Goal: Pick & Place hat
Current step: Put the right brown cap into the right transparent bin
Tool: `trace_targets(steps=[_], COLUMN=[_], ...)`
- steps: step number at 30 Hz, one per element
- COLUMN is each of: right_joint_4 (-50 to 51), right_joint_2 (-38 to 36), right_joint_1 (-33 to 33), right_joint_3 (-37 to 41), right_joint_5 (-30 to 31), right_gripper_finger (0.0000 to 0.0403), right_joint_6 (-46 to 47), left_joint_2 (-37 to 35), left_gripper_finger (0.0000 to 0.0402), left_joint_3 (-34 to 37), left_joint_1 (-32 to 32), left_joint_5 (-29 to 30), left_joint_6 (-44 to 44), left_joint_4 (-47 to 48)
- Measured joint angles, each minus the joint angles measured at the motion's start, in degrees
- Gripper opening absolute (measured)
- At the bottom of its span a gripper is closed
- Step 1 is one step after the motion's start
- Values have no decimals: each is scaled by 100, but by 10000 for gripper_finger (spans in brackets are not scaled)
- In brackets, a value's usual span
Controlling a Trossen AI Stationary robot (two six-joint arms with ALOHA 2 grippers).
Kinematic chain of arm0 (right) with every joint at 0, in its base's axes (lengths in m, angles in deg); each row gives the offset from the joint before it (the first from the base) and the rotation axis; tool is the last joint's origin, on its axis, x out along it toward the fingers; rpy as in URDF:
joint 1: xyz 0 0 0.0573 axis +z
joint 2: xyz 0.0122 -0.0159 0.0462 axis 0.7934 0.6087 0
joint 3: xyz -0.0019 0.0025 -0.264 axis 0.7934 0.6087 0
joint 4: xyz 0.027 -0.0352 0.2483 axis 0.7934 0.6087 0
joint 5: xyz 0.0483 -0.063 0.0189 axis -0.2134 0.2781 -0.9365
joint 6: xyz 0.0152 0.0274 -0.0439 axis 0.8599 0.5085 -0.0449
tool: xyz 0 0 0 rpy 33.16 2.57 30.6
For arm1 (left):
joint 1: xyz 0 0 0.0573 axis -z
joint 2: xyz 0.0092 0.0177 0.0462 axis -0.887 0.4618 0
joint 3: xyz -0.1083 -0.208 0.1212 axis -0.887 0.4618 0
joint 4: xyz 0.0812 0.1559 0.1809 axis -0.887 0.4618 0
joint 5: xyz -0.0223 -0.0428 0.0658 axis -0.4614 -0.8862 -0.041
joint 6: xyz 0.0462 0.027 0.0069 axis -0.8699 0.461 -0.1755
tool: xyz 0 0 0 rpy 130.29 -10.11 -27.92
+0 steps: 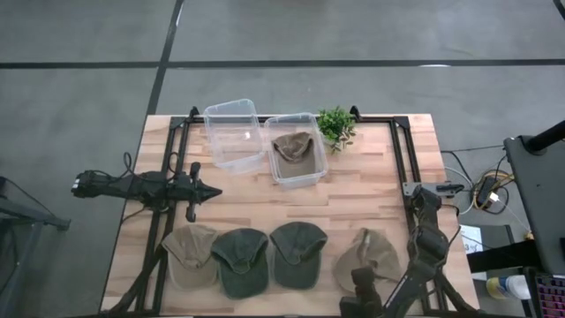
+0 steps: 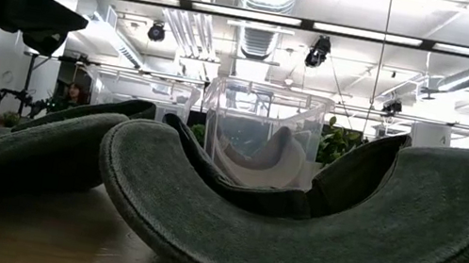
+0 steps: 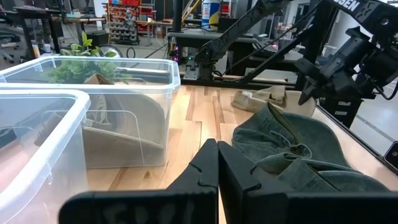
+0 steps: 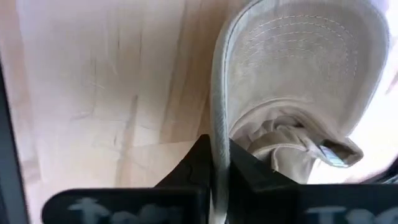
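Four caps lie in a row along the near edge: a tan one [image 1: 189,256], two dark green ones [image 1: 240,261] [image 1: 297,254] and a beige one [image 1: 369,254]. A brown cap [image 1: 294,150] sits inside the right clear bin [image 1: 309,176]. My right gripper [image 1: 360,284] is at the beige cap's near side, shut on its brim [image 4: 292,43]. My left gripper [image 1: 214,191] hovers over the table's left middle, shut and holding nothing [image 3: 217,158]. In the low view a green cap's brim [image 2: 293,237] fills the front. My right gripper pinches the edge of the beige cap's brim [image 4: 216,127] between its two fingers [image 4: 193,163]. It comes from the table's near side, and the brim edge runs along the fingers. Whether the cap is off the table, I cannot tell.
An empty clear bin [image 1: 233,134] stands left of the bin with the cap, both at the far side. A small green plant [image 1: 335,125] is at the far edge beside them. A black frame [image 1: 402,159] borders the wooden tabletop. Bare wood [image 1: 300,203] lies between bins and caps.
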Motion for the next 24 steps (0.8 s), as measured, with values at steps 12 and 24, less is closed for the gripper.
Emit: trace_targets(steps=[12, 24], right_joint_4=[-77, -57], right_joint_2=[-21, -206], right_joint_1=[-190, -306], right_joint_3=[1, 0], right_joint_5=[1343, 4187], right_gripper_finger=[10, 12], right_joint_6=[-2346, -4068], left_joint_2=[0, 2], left_gripper_finger=[0, 0], left_joint_3=[0, 0], left_joint_1=[1, -1], left_joint_5=[1, 0], left_joint_6=[-1, -2], left_joint_4=[-2, 0])
